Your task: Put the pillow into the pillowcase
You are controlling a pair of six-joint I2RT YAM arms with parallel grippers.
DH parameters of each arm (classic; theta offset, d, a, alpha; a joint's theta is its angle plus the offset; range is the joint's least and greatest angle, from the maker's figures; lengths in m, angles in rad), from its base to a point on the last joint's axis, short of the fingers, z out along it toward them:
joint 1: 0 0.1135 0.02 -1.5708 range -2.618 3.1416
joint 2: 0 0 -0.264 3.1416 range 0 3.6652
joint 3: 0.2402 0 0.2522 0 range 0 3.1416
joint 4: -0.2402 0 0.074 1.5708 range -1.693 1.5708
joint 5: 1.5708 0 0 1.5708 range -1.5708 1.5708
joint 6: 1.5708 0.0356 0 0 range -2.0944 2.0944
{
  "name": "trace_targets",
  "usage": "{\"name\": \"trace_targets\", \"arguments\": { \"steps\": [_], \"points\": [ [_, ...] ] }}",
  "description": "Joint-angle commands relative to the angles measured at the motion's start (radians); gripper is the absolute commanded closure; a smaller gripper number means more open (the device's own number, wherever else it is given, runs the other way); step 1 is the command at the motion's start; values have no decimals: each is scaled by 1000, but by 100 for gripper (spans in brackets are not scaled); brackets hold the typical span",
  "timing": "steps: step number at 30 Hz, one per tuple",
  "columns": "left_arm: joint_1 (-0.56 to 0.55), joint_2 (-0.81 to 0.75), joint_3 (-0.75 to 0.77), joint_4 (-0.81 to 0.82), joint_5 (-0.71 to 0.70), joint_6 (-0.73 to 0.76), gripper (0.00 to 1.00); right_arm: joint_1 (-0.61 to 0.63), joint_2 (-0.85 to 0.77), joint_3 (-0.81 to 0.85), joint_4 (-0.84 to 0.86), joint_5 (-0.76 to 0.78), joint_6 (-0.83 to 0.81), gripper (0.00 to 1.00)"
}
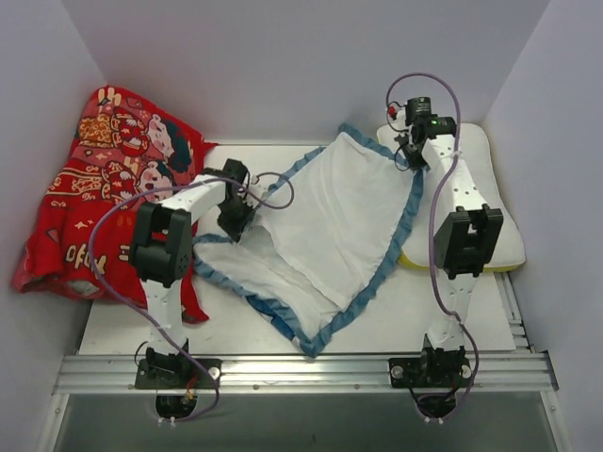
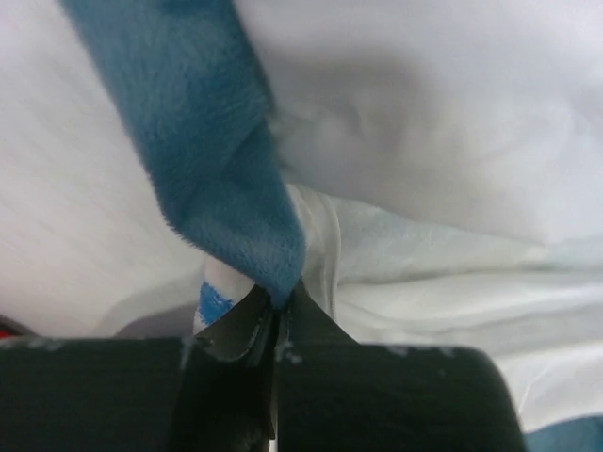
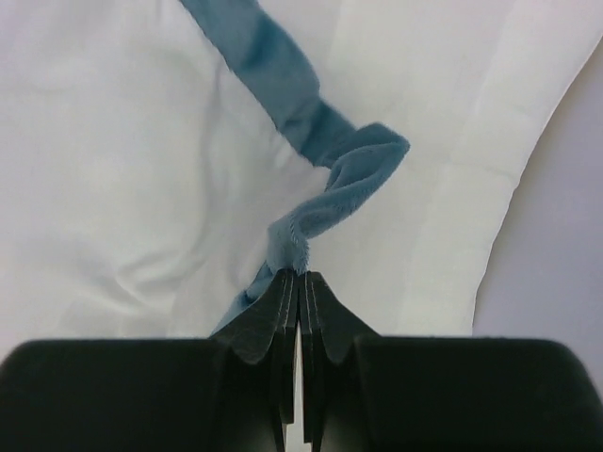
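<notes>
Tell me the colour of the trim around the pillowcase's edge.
The pillowcase trim is blue; the left wrist view shows it best.

Top view: even, diffuse light from above, white walls bright. Soft, short shadows under the arms and along the pillowcase (image 1: pixel 344 212) folds on the bench (image 1: pixel 400 325). Focus sharp throughout. Left wrist: very close, blue trim fuzzy, left hand (image 2: pixel 275 315) dark with little detail. Right wrist: crisper, white cloth nearly washed out, right hand (image 3: pixel 300 287) almost black.
</notes>
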Motion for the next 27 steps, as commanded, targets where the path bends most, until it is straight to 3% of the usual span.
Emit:
{"name": "trace_targets", "arguments": {
  "steps": [1, 6, 10, 13, 14, 15, 16, 17, 19, 20, 21, 24, 27],
  "points": [
    [6, -156, -168, -61, 47, -21, 100, 59, 135, 156, 5, 60, -63, 100],
    [7, -382, -355, -101, 84, -44, 100, 121, 290, 349, 109, 115, -115, 100],
    [3, -543, -441, -190, 188, -16, 100, 176, 333, 330, 319, 111, -113, 100],
    [-20, -674, -420, -251, 288, 51, 100, 216, 341, 320, 359, 79, -92, 100],
    [-37, -694, -409, -276, 306, 80, 98, 225, 332, 302, 361, 68, -87, 100],
    [-52, -714, -389, -281, 299, 82, 89, 239, 309, 285, 365, 65, -86, 100],
    [-62, -712, -377, -285, 297, 91, 71, 245, 292, 237, 363, 62, -84, 91],
    [-68, -708, -362, -290, 296, 117, 32, 248, 272, 210, 359, 63, -90, 61],
    [-68, -662, -281, -279, 247, 131, 9, 247, 190, 112, 327, 65, -83, 37],
    [-63, -636, -239, -255, 228, 145, 5, 245, 159, 74, 312, 57, -61, 18],
    [-60, -575, -201, -241, 219, 151, 5, 237, 92, 42, 289, 53, -46, 14],
    [-40, -423, -12, -169, 219, 153, 4, 219, -36, -75, 185, -19, 52, 11],
    [-40, -213, 202, -104, 210, 126, 4, 204, -123, -173, 62, -215, 135, 13]
  ]
}}
